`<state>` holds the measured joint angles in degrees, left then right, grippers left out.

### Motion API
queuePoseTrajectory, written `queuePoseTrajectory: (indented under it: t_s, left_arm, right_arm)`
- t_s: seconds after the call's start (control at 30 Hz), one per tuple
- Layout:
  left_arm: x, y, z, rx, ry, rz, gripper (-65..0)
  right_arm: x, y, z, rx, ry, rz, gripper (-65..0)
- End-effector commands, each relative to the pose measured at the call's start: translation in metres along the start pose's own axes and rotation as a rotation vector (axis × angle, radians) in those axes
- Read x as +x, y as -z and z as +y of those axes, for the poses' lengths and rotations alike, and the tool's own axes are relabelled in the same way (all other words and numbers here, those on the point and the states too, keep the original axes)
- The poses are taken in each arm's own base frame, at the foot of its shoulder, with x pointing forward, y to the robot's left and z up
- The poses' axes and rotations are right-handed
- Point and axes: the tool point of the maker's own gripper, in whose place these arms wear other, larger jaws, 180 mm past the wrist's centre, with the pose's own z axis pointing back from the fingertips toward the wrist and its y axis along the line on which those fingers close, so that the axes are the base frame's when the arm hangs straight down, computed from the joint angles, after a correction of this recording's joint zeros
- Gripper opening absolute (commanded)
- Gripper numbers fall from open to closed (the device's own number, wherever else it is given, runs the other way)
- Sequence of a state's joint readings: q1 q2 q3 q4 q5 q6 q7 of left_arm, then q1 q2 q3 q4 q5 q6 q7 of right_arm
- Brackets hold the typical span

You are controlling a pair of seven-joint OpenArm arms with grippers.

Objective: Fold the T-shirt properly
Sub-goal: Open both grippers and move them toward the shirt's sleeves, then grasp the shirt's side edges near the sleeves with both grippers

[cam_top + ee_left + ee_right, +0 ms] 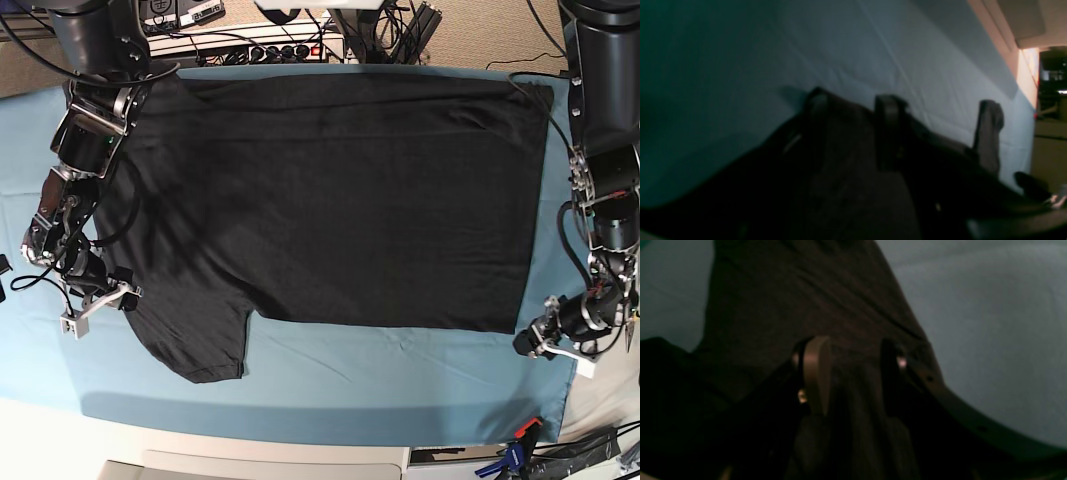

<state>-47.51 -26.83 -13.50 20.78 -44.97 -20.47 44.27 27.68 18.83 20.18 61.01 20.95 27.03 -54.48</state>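
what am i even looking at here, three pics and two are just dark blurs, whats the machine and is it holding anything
It is a robot with two arms, seen from above in the base view. A black T-shirt lies spread, plain side up, on a teal cloth over a table.

The two dark pictures come from cameras on the wrists, looking along the fingers. The right gripper, on the overhead picture's left, is part open above the sleeve, holding nothing. The left gripper, on that picture's right, is part open above the shirt's lower corner, also empty.

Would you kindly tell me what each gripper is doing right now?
Left gripper: part open above the T-shirt, at its bottom corner.
Right gripper: part open above the T-shirt, at the sleeve edge.
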Motion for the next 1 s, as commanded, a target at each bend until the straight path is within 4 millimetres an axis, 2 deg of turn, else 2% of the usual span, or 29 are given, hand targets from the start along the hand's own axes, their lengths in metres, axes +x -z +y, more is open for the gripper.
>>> queuePoseTrajectory:
  t_s: [0.0, 0.2, 0.43, 0.67, 0.97]
  left_arm:
    - [0.030, -0.009, -0.011, -0.010, 0.043, -0.067, -43.6]
    - [0.011, -0.010, 0.025, 0.137, 0.078, -0.004, -44.4]
    - [-0.018, -0.006, 0.042, 0.158, 0.057, 0.045, -44.4]
    - [-0.026, -0.002, 0.033, 0.082, 0.010, 0.037, -44.4]
    - [-0.032, 0.012, 0.007, 0.003, 0.016, 0.038, -44.4]
  right_arm:
    - [0.033, -0.008, 0.000, 0.001, -0.016, -0.087, -40.1]
    - [0.034, -0.009, -0.001, 0.000, -0.017, -0.090, -40.1]
    - [0.034, -0.008, -0.001, 0.001, -0.016, -0.090, -40.1]
    - [0.034, -0.008, 0.000, 0.003, -0.015, -0.090, -40.1]
    - [0.032, -0.008, 0.001, 0.006, -0.017, -0.082, -40.1]
